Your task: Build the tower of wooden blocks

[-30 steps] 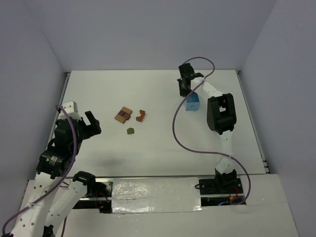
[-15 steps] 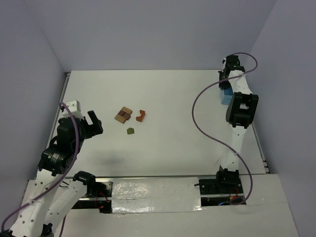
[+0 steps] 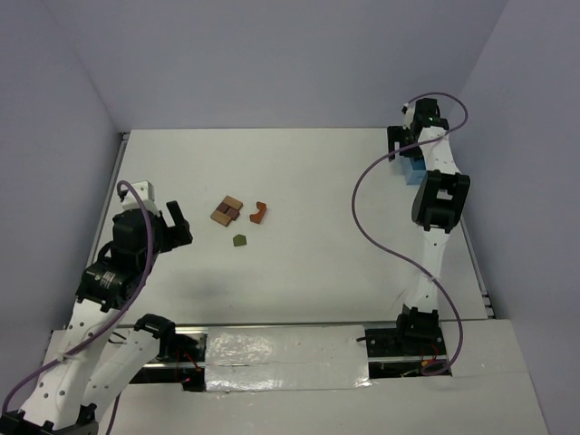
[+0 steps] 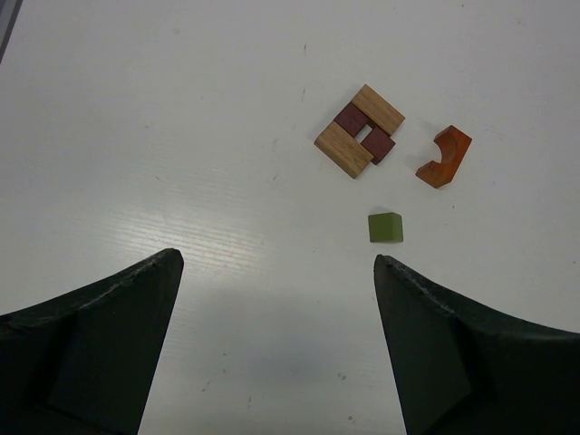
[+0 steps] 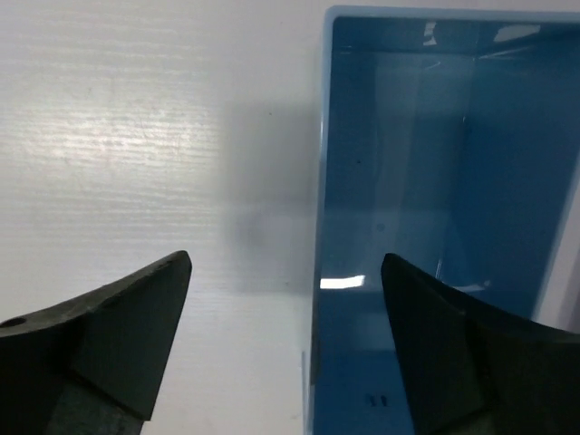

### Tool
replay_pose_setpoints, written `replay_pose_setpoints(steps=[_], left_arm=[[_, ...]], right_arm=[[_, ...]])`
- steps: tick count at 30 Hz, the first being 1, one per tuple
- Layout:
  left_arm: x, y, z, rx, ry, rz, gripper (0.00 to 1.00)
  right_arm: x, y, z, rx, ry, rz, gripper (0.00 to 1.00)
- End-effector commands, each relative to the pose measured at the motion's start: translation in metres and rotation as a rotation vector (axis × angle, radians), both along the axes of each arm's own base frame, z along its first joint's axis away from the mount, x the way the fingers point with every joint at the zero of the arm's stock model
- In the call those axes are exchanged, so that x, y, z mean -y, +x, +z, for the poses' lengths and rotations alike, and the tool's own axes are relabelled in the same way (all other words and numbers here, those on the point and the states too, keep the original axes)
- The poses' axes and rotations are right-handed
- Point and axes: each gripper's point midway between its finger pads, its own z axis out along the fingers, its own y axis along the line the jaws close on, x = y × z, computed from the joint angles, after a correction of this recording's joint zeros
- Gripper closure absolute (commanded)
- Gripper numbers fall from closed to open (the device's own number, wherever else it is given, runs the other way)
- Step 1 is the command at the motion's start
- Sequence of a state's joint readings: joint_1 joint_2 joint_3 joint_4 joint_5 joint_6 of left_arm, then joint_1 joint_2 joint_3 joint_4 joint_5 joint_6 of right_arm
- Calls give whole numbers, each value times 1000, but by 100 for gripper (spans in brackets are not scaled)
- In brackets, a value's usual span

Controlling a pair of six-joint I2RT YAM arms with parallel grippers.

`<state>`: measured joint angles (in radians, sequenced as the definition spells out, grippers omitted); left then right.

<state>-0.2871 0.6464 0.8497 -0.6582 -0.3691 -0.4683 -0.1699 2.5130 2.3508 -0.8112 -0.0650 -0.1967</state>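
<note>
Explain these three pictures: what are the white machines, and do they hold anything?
Two white robot arms are bolted at a table's near edge. One picture looks down from above: left arm, right arm. The other two come from cameras on each wrist; the dark wedges are that arm's own jaws. Both stand open, holding nothing. The left looks at small wood blocks lying flat: tan and brown pieces, an orange arch, a green cube. The right hovers over an open blue box.

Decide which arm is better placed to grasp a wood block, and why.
Left. Its open jaws face the wood blocks, the green block nearest; the right arm's jaws are at the distant blue box.
</note>
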Motion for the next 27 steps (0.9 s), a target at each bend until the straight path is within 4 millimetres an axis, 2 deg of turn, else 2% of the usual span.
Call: replay_pose_setpoints(steps=[1,3,4,5,6,7,8,9,10,11,12,13,14,15,16,17,18,19,20,21,22,23,24,25,26,27], left_arm=[[0,5,8,31,19,-7,0],[-1,5,9,34,18,-4,0],[-1,5,9,33,18,-2,0],[-2,5,9,35,19,0,1],[-2,4,9,37,19,3,0],[-2,4,10,40,17,6,0],[-3,3,10,42,18,7,1],[-3,3,11,44,15,10,0],[-5,2,11,45,19,18,1],[-5,2,12,51,17,18,1],[-6,2,14,55,17,26,0],[-8,1,13,55,19,32,0],[-8,0,15,58,16,36,1],[-9,0,15,61,17,39,1],[-10,0,16,66,17,43,1],[-10,-1,16,68,16,44,0],[-10,-1,18,74,13,43,0],[-10,-2,19,80,14,45,0],[-10,-2,19,80,11,43,1],[-11,-3,20,85,8,47,1],[-12,-4,20,86,12,54,0],[-12,-4,21,89,11,54,0],[-14,-5,22,92,11,60,1],[-15,-6,23,96,11,66,1],[-15,-6,24,102,7,69,0],[-16,-7,26,112,5,72,1]], right_arm=[[-5,7,69,119,-4,2,1],[-16,6,94,156,-3,4,0],[-21,3,129,218,-2,-7,0],[-27,0,144,245,-2,-8,0],[-46,-6,192,341,-4,12,0],[-49,-9,207,393,-19,-43,0],[-64,-21,218,402,4,-38,0],[-78,-36,282,566,-15,-61,0],[-107,-49,305,637,16,-32,0],[-130,-52,291,666,92,-35,0],[-174,-88,335,774,214,81,0],[-203,-107,289,695,355,134,0],[-230,-135,348,900,495,294,0],[-282,-181,293,760,708,595,0],[-302,-206,303,752,892,655,0],[-316,-219,312,790,940,723,0],[-348,-229,313,735,955,735,0],[-361,-226,273,611,847,684,0],[-375,-218,251,577,762,625,0],[-397,-216,244,611,646,547,0],[-410,-214,215,564,560,548,0],[-420,-216,199,521,523,542,0],[-433,-214,207,526,524,551,0],[-454,-228,196,464,540,615,0],[-470,-229,174,412,538,659,0],[-482,-230,175,414,546,696,0]])
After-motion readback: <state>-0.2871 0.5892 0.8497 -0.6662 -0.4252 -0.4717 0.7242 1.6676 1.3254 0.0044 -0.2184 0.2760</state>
